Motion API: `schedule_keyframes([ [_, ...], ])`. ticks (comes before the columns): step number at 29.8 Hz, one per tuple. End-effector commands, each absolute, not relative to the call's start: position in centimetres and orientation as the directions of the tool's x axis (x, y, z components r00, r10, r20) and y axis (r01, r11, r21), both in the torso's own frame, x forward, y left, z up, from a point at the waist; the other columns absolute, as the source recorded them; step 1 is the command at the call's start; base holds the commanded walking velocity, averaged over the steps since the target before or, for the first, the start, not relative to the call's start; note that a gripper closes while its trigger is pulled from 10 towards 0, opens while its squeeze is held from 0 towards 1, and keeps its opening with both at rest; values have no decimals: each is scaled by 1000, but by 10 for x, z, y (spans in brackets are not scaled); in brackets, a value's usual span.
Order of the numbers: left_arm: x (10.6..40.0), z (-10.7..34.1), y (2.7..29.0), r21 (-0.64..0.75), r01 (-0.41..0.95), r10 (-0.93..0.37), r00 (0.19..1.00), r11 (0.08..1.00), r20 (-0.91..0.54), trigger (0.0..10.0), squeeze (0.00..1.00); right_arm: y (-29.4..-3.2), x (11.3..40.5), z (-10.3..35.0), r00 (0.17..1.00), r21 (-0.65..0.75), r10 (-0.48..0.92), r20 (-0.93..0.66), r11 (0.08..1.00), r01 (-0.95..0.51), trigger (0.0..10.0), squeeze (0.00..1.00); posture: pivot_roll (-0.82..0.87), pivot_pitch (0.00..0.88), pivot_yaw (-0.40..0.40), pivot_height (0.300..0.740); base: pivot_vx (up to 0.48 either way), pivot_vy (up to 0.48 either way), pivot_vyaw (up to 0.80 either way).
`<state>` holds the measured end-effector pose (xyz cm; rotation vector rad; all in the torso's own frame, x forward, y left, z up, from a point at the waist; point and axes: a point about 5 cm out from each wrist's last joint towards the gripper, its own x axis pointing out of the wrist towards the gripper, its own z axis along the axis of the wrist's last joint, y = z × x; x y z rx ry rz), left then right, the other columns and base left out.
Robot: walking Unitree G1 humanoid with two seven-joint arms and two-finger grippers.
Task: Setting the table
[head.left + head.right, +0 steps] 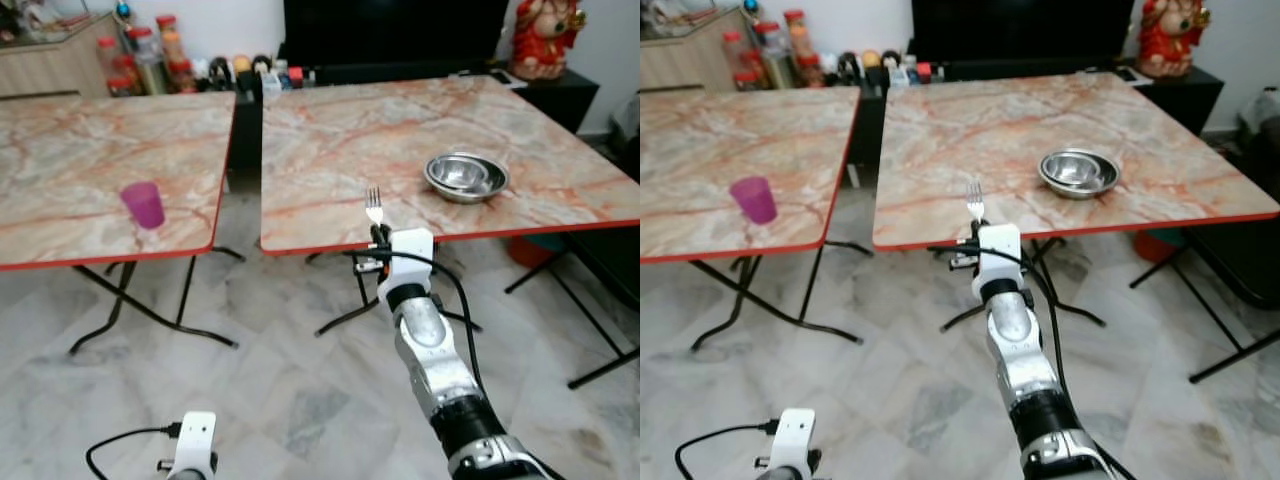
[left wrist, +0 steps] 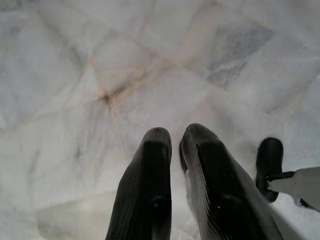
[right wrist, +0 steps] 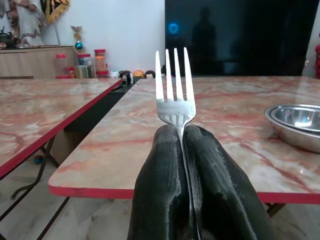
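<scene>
The right gripper (image 1: pixel 378 236) pinches a fork (image 3: pixel 174 90) level, just short of the near edge of the right table (image 1: pixel 330 160); the bowl (image 1: pixel 466 176) sits further along near that edge. Gripped by its handle, the fork may twist or slip on landing. The left gripper (image 2: pixel 175 150) hangs idle, fingers almost together.

red figurine (image 1: pixel 545 38) and jars (image 1: pixel 140 60) beside dark screen (image 1: pixel 395 30).

- Fork (image 3: pixel 174 90): handle hidden between fingers of right tool (image 3: pixel 183 131); tines alone exposed.
- Steel bowl (image 3: pixel 298 124), right of that tool: cut by picture edge in right wrist view.
- Left tool (image 2: pixel 175 142): finger bases cut by edge; in head views mostly out of frame.
- Jars (image 1: pixel 150 55) far beyond tool: labels too small to read.
- Left table (image 1: pixel 60 190): left end cut by edge.
</scene>
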<state>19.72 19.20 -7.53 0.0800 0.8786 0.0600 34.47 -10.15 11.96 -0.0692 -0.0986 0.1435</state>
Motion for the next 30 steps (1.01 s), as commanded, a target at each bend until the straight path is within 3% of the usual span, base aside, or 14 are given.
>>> schedule_keyframes([
  [1,198,-74,199,102,-45,107,640,994,-761,10000,0,-95,347,124,981,-87,170,98,983,-161,10000,0,-54,0,12,740,0,0,638],
  [6,198,-74,199,99,-46,105,641,994,-760,10000,0,-95,347,124,980,-90,173,97,982,-165,10000,0,-54,0,12,740,0,0,638],
  [30,198,-74,197,97,-31,94,636,995,-766,10000,0,-97,347,124,984,-66,148,99,988,-142,10000,0,-60,0,13,740,324,0,0],
])
